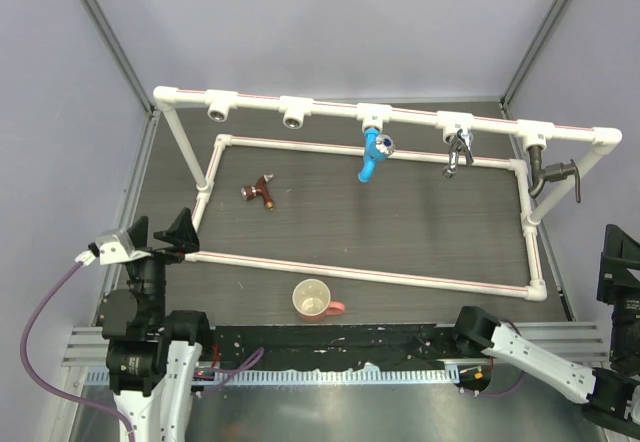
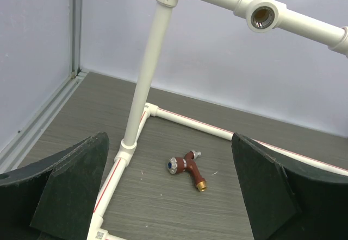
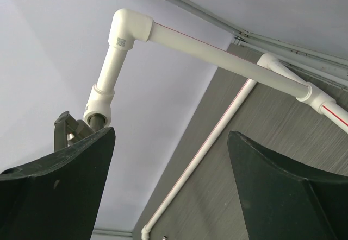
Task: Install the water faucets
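The reddish-brown copper faucet (image 1: 260, 192) lies loose on the dark table inside the white pipe frame (image 1: 360, 274), at the left. In the left wrist view the copper faucet (image 2: 187, 166) lies ahead, between my fingers and beyond them. My left gripper (image 1: 160, 234) is open and empty, just outside the frame's left corner. The blue faucet (image 1: 373, 152), chrome faucet (image 1: 458, 152) and dark faucet (image 1: 555, 174) hang from the top rail. Two tee sockets (image 1: 219, 112) at the left are empty. My right gripper (image 1: 620, 262) is open and empty at the far right; the dark faucet (image 3: 65, 128) peeks from behind its finger.
A cream mug with a pink handle (image 1: 313, 299) stands on the table in front of the frame's near rail. The frame's upright post (image 2: 144, 82) rises just left of the copper faucet. Grey walls close the table on three sides.
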